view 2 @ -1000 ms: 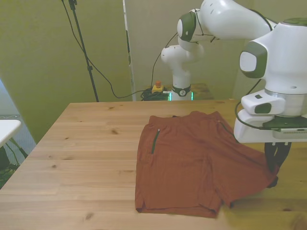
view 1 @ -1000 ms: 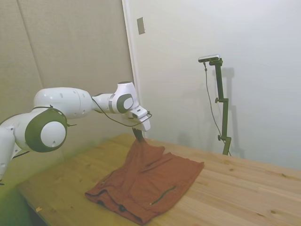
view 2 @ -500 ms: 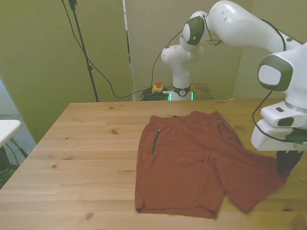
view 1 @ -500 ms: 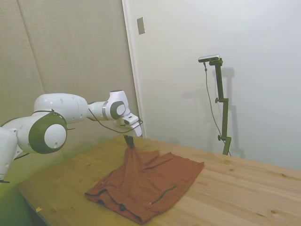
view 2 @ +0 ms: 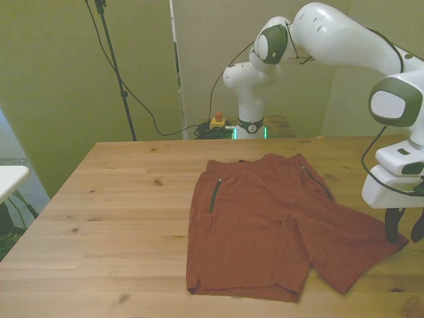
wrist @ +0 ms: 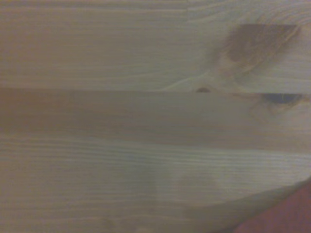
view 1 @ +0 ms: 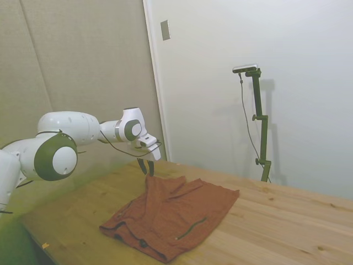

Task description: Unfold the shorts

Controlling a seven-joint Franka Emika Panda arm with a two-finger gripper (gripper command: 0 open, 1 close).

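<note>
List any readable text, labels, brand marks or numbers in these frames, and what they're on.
None readable.
The shorts show no print or tag.
The gripper and white arm show no legible marking.
The small mark on the robot base is too small to read.
The wall plate is blank.

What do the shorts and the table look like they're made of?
The shorts: soft, matte woven or knit cloth, judging by the limp folds and lack of shine; the exact fibre can't be told. The table: wood planks, light and smooth, with visible grain, knots and board seams, likely pine or similar.
</note>
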